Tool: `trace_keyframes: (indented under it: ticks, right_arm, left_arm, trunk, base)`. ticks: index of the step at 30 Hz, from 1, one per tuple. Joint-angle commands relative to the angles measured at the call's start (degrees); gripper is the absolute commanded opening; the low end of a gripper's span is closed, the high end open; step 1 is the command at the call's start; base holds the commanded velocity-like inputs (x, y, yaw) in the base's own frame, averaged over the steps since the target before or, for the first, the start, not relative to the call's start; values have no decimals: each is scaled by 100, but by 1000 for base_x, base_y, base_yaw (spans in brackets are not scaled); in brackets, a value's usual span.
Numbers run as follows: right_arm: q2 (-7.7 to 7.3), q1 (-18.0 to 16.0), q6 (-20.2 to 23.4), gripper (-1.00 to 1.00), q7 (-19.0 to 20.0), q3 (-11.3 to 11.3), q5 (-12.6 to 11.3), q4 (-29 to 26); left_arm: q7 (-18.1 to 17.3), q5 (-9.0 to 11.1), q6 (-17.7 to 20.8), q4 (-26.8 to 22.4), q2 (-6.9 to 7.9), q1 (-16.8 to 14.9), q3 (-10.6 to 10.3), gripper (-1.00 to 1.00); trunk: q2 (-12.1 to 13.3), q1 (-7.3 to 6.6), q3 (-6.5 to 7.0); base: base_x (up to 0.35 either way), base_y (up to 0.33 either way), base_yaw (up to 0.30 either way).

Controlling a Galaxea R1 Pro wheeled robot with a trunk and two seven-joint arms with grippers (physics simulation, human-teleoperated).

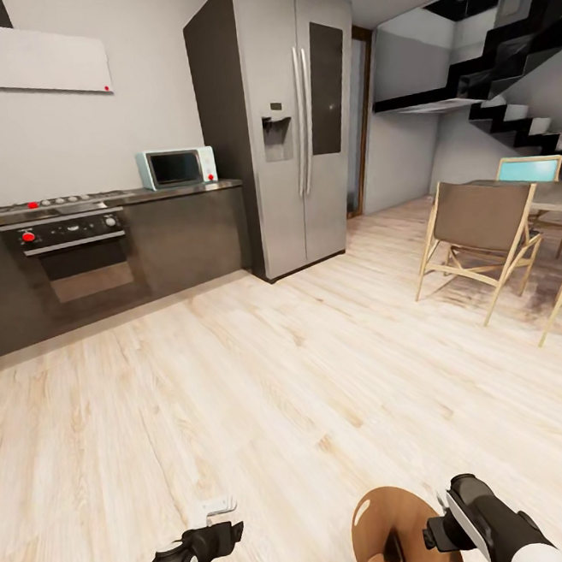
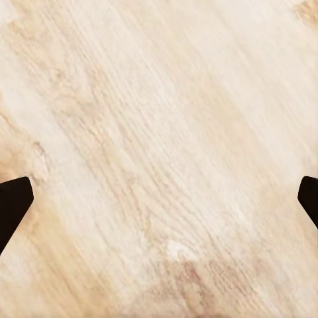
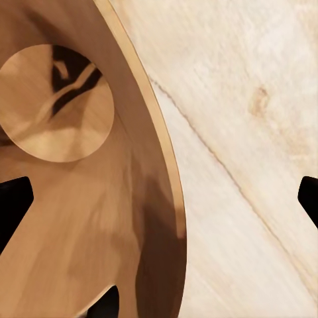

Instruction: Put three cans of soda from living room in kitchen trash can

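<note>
Glossy copper-brown round tash can [image 3: 79, 199] straddled by spread right hand [image 3: 159, 199], left hand [image 2: 159, 202] spread over grainy wood floor [image 1: 325, 380]

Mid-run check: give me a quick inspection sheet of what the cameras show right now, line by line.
Surface: light wood floor, bare in front of the robot.
Job's things: trash can held low by the right arm, glossy copper-brown inside; its bottom looks empty. No soda cans seen.
Clutter: nothing seen.
Hands: left hand open, fingertips apart over bare floor, holding nothing. Right hand at the can's rim, which runs between its fingertips; whether it is clamped, I cannot tell.
Cables: nothing seen.
Surroundings: kitchen, with oven, microwave on the countertop, steel fridge, folding chairs at a table, dark staircase.
</note>
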Motion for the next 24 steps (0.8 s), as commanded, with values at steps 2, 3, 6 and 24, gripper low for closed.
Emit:
trace_keyframes:
  ticks: [2,3,6,24]
  right_arm:
    - [0,-2,0,100,0,0,0,0]
    - [0,-3,0,100,0,0,0,0]
    - [0,-1,0,100,0,0,0,0]
    - [-4,-1,0,-100,6,0,12,-4]
  left_arm:
    - [0,1,0,0,0,0,0,100]
    - [0,0,0,0,0,0,0,100]
    - [0,-1,0,0,0,0,0,100]
    - [15,-9,5,4,0,0,0,100]
  trunk:
    - [0,0,0]
    - [0,0,0]
    - [0,0,0]
    - [13,-26,222]
  base:
    - [0,0,0]
    - [0,0,0]
    - [0,0,0]
    - [0,0,0]
